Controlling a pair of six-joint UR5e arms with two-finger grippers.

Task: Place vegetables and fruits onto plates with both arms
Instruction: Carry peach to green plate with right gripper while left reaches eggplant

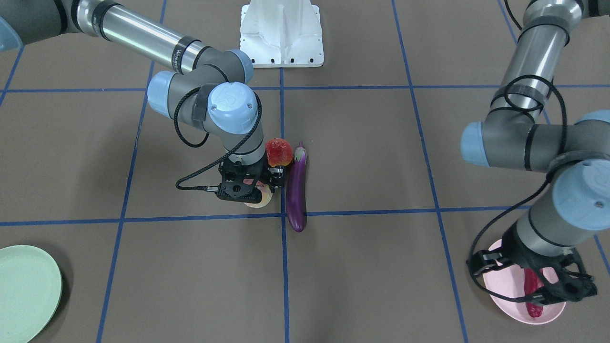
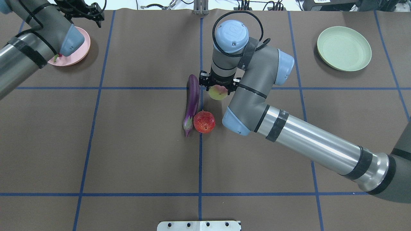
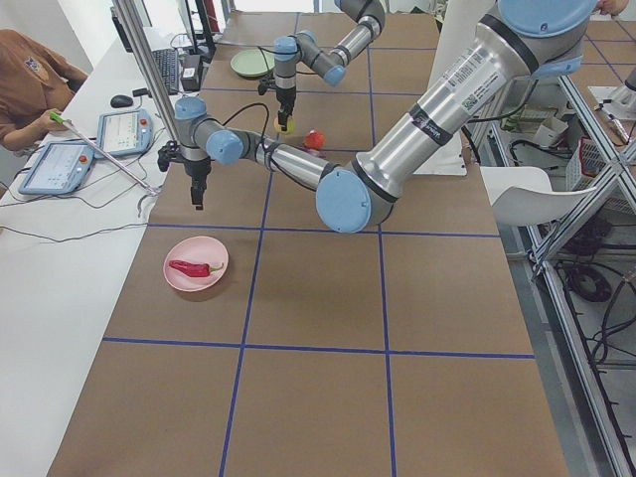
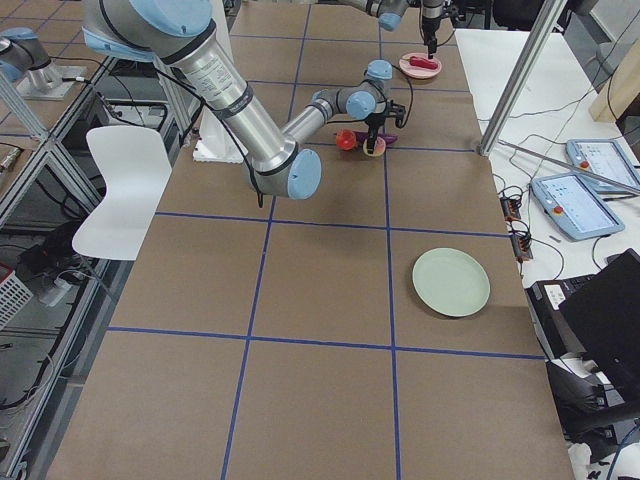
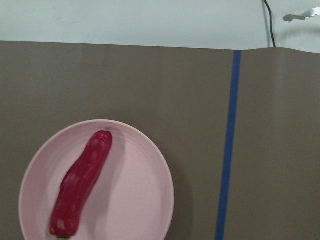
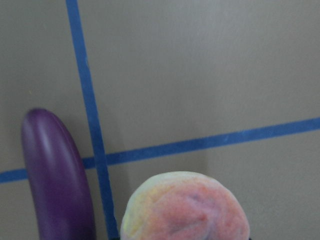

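Pomegranate (image 2: 204,122) lies nearest the robot, just beside the eggplant (image 2: 192,102). Beyond them the right gripper (image 2: 218,86) sits over the peach (image 2: 218,94), but I cannot tell whether it has clamped. Farthest are the green plate (image 2: 344,48) and the pink plate (image 5: 145,200), which holds the chili (image 5: 82,192). The left gripper (image 3: 198,202) hangs above the pink plate, and its jaws cannot be made out.

The right gripper (image 1: 244,185) covers most of the peach (image 1: 262,198); its grip cannot be told. At the right wrist the peach is blurred and, like the eggplant (image 6: 57,180), cut off below. The left gripper (image 1: 548,289) hides part of the chili (image 1: 534,309); its jaws are unreadable
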